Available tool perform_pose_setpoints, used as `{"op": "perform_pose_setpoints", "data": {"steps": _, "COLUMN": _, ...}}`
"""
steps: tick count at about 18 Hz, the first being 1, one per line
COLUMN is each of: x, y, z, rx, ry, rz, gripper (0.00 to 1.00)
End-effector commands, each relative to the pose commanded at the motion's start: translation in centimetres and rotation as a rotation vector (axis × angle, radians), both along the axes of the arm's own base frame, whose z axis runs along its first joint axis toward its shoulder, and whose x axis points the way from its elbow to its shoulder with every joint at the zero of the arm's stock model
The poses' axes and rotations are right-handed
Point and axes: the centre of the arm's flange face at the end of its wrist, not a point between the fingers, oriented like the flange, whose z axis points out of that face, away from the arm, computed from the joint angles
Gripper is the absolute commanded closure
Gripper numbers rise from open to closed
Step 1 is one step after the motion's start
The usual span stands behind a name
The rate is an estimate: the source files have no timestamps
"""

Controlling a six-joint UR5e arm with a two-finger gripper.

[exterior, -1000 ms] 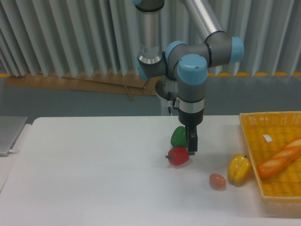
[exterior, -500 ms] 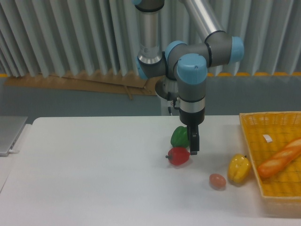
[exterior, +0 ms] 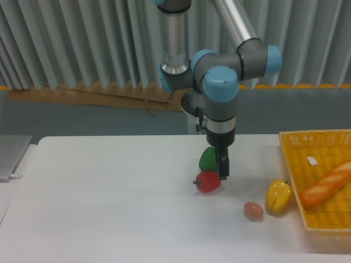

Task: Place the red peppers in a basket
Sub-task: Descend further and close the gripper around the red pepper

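Camera view: the arm is seen reaching down over the white surface.
Tool: lowered just beside the upper right of the red pepper; whether its jaws are parted or closed cannot be told, as they are seen edge-on.
Red pepper: lying on the surface, stem pointing left, with the green pepper close behind it, perhaps touching.
Basket: set at the right edge, well apart from the red pepper; a bread loaf is held inside.
Other items: a yellow pepper and a small egg-like object are placed between pepper and basket.
Handling: the pepper is judged light, firm and glossy, so likely slippery and prone to rolling.
Hold: a grip across the widest lobes is suggested, clear of the stem and the green pepper.
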Motion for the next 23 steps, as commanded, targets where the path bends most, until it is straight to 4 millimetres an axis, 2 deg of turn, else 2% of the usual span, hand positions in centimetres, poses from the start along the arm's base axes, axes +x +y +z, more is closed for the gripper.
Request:
{"op": "perform_pose_setpoints", "data": {"steps": 4, "x": 1.6, "y": -0.5, "z": -2.1, "rx": -0.026, "ry": -0.027, "rz": 0.207, "gripper": 0.00}}
{"op": "perform_pose_setpoints", "data": {"steps": 5, "x": 2.1, "y": -0.4, "z": -2.4, "rx": -0.034, "ry": -0.027, "rz": 0.201, "gripper": 0.00}}
{"op": "perform_pose_setpoints", "data": {"steps": 9, "x": 2.1, "y": -0.7, "z": -3.4, "rx": -0.049, "ry": -0.049, "rz": 0.229, "gripper": 0.00}}
{"op": "perform_pose_setpoints", "data": {"steps": 10, "x": 2.2, "y": -1.0, "z": -4.1, "rx": -0.059, "ry": -0.057, "rz": 0.268, "gripper": 0.00}}
{"op": "perform_pose_setpoints", "data": {"steps": 12, "x": 1.5, "y": -1.5, "z": -4.4, "rx": -0.062, "ry": -0.053, "rz": 0.373, "gripper": 0.00}}
{"op": "perform_pose_setpoints", "data": {"steps": 16, "x": 0.3, "y": -2.8, "z": -5.2, "rx": -0.072, "ry": -0.063, "rz": 0.389, "gripper": 0.00}}
{"op": "perform_pose_setpoints", "data": {"steps": 23, "x": -0.7, "y": -1.1, "z": -6.8, "rx": -0.062, "ry": -0.057, "rz": 0.371, "gripper": 0.00}}
